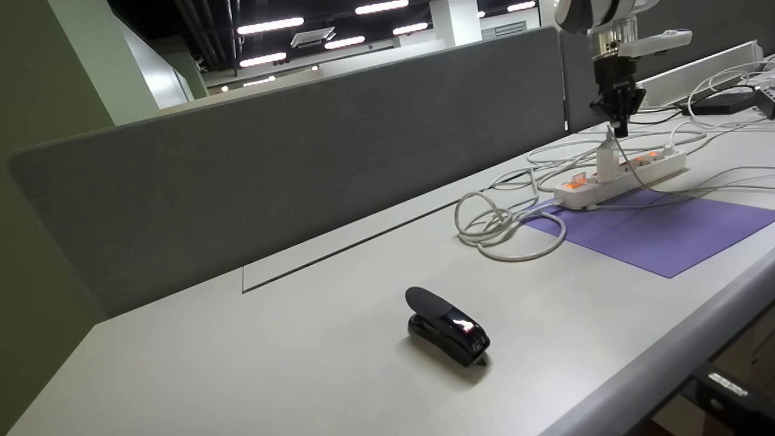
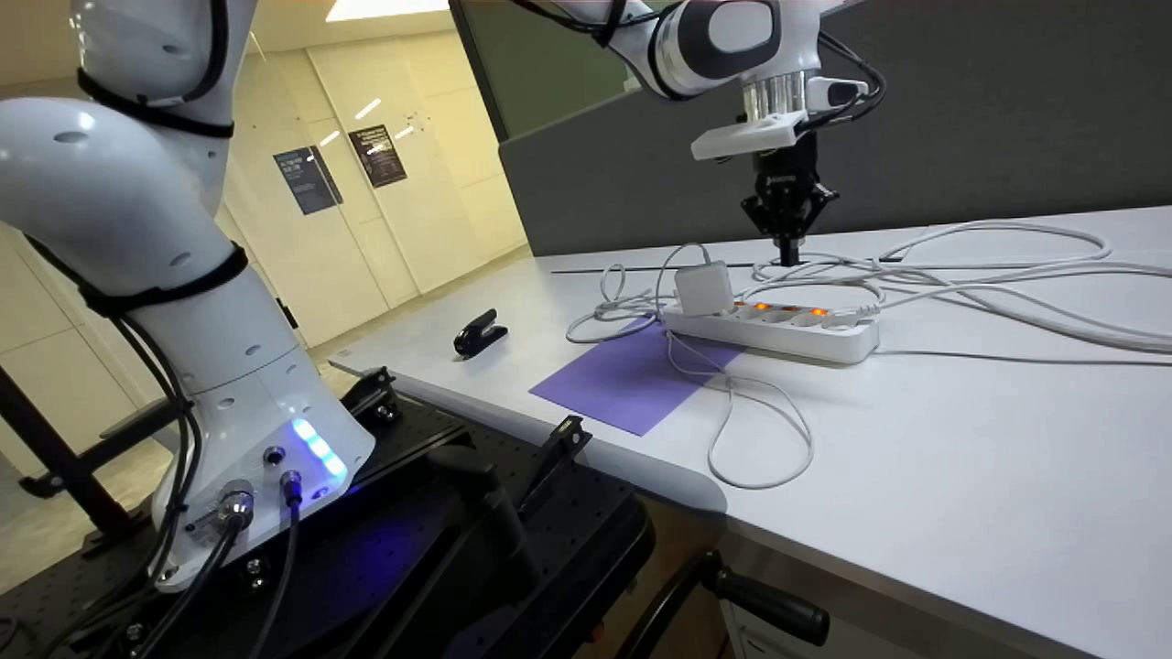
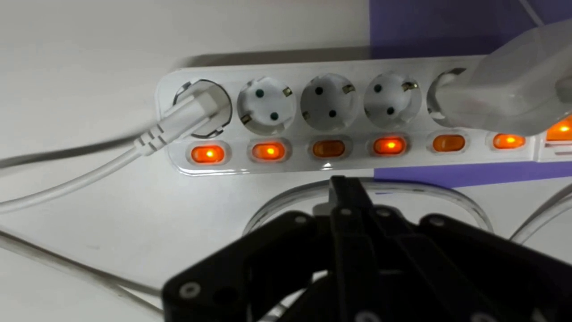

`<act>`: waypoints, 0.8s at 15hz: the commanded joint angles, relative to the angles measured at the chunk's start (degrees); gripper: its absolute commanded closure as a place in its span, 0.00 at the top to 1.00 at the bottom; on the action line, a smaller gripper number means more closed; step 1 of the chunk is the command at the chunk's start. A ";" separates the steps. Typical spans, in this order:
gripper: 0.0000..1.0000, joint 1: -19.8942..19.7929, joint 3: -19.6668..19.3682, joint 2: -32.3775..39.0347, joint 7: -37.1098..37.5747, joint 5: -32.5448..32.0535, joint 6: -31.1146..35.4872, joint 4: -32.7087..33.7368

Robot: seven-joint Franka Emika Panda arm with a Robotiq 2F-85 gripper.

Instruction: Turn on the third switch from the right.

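Observation:
A white power strip [image 3: 304,163] shows in the wrist view and in both exterior views [image 1: 617,188] [image 2: 797,339]. Along one edge it has a row of orange switches. In the wrist view, the third switch from the left [image 3: 328,148] is dark, and so is another switch [image 3: 448,143] further right; the others glow. The plugged left end there is the right end in an exterior view. My gripper [image 3: 347,181] has its fingers together with nothing between them. Its tips hang above and beside the switch edge, near the dark third switch, not touching, as both exterior views show [image 1: 620,130] [image 2: 788,256].
A white adapter [image 2: 705,289] stands tall in the strip's far socket. A white plug [image 3: 187,114] fills the opposite end socket. Cables [image 1: 502,224] loop around the strip. Purple paper [image 2: 623,384] lies partly beneath it. A black stapler [image 1: 448,327] and a grey partition [image 1: 303,169] are nearby.

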 commanded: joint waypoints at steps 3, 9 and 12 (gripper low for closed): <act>0.00 0.16 0.69 -0.25 0.20 -2.43 2.87 -2.49; 0.00 -0.45 1.66 1.21 -0.19 -1.98 6.38 -4.27; 0.00 -1.24 2.01 1.42 -0.76 -1.56 7.09 -5.02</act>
